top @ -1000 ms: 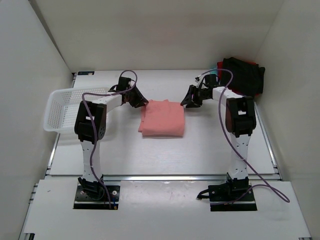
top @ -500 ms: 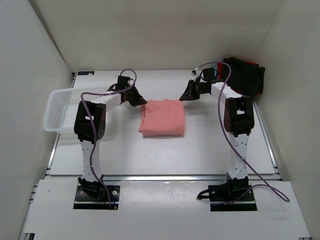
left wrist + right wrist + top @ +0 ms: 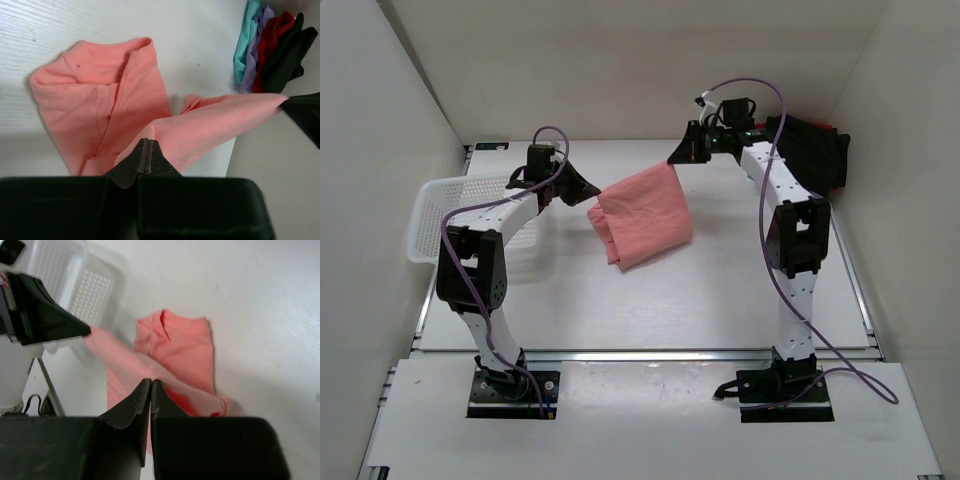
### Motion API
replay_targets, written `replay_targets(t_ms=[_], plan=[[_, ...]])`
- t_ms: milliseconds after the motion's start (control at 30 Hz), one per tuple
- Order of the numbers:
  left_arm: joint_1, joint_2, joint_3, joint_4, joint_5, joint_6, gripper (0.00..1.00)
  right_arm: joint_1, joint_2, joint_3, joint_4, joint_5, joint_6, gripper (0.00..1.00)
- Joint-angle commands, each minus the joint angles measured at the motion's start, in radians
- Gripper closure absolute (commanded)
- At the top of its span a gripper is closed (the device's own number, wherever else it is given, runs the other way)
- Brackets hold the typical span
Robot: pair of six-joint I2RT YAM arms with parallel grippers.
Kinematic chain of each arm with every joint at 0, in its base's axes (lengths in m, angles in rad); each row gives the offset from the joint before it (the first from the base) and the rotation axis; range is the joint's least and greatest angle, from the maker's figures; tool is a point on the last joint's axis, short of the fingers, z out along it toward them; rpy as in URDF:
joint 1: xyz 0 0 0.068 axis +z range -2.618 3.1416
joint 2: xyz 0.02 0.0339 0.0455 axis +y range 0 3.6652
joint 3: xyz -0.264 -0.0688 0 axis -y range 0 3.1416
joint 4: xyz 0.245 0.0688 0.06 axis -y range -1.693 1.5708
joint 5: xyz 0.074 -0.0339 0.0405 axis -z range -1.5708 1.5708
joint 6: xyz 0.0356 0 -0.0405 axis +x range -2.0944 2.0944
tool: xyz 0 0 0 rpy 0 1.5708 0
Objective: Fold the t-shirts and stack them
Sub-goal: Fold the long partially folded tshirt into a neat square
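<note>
Clamped fully shut on salmon-pink t-shirt (image 3: 642, 215): left gripper (image 3: 588, 196), right gripper (image 3: 674, 160) (top edge taut between fingertips (image 3: 134, 167), remainder sagging beneath).

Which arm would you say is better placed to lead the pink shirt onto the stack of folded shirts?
Right, probably: the right gripper pinches the pink shirt at the corner nearer the stack beside that arm; the left gripper holds the basket side.
</note>
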Motion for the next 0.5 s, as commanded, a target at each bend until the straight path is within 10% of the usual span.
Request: replay_targets(t_ms=[0,467], plan=[[0.020,0.003,0.018,-0.022,-0.018,0.009,1.00,0.033,0.145,0.197,-0.047,-0.033,-0.024,1.00],[0.025,-0.080,-0.055,-0.105,-0.059,0.016,1.00,0.102,0.315,0.414,-0.200,-0.085,-0.112,1.00]])
